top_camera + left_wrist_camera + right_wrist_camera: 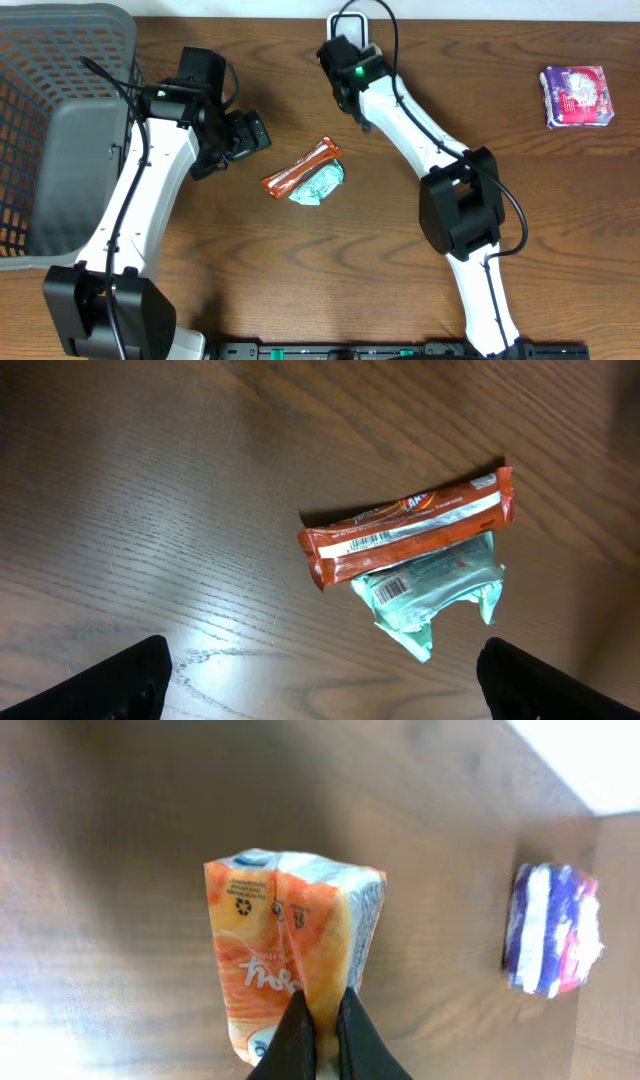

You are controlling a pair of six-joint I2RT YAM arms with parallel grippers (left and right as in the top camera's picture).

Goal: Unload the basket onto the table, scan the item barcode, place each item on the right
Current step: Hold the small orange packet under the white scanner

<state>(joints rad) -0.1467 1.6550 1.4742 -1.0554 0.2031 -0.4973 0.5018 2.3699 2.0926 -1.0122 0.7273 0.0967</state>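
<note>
One orange pack (285,955) gripped.
Right gripper (320,1020) pinches its lower edge; left gripper (320,685), spread wide, hangs above a snack bar (410,525).

Even, sharp light overhead; wrist views dimmer, with pale glare on the table (215,660).

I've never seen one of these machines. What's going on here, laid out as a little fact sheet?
Left claw: open, empty, above two snacks
Right claw: shut, pinching an orange and white packet by its edge
Middle of table: orange snack bar touching a green packet, both barcodes facing up
Right side: purple packet, lying alone
Left side: grey basket
</note>
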